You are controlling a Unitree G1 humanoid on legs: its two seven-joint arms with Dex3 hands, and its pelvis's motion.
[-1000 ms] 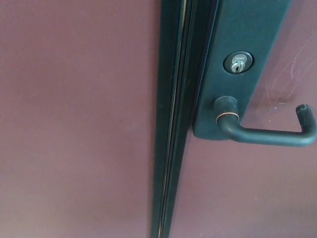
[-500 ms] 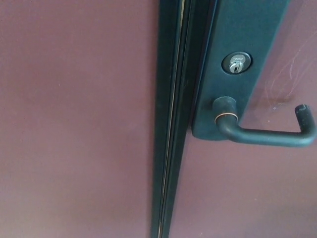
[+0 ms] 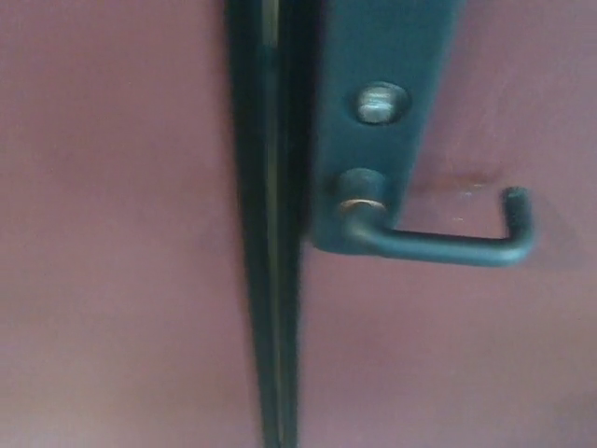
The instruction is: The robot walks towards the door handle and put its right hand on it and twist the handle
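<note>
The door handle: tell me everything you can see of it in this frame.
The door handle is a dark lever of matte, metal-looking finish. It springs from a round collar with a coppery ring on the dark plate, below the lock cylinder, runs level to picture right, then bends back at its tip. Nothing touches it; the frame is blurred.

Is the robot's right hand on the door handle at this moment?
No, the door handle is bare along its whole length, and no part of either robot hand shows in the head view.

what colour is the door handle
Dark, near black, with a thin copper-coloured ring at its base; the head view shows the handle, though blurred.
</note>
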